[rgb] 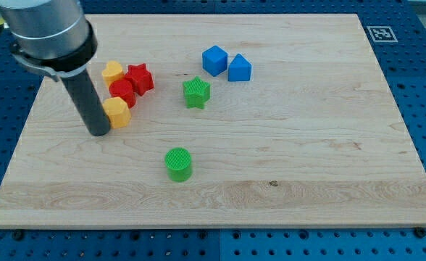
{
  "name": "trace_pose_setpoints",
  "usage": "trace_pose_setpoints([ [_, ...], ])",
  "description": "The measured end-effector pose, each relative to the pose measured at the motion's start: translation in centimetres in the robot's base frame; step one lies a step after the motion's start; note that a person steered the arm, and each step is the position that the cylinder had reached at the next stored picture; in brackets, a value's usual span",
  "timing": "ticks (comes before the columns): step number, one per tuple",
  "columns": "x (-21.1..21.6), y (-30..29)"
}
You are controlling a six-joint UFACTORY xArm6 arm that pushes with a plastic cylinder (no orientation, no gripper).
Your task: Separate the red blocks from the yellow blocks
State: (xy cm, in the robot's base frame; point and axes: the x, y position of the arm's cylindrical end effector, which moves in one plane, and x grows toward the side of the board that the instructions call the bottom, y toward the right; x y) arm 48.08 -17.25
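Note:
My tip [98, 132] rests on the wooden board at the view's left, touching or nearly touching the left side of a yellow hexagonal block [117, 112]. Just above that block sits a red block [122, 92], with a red star block [139, 77] to its upper right. A yellow heart-shaped block [112, 72] lies at the top left of this cluster, against the red star. The four red and yellow blocks are bunched together.
A green star block [196, 92] sits right of the cluster. A blue cube [214, 60] and a blue triangular block [239, 68] lie near the view's top. A green cylinder [178, 164] stands lower middle. The board's left edge [19, 148] is near my tip.

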Motion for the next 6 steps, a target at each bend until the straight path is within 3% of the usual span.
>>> trace_pose_setpoints([
  [1,-0.9,0.5],
  [4,-12.0,0.5],
  [5,-13.5,0.6],
  [6,-11.8,0.7],
])
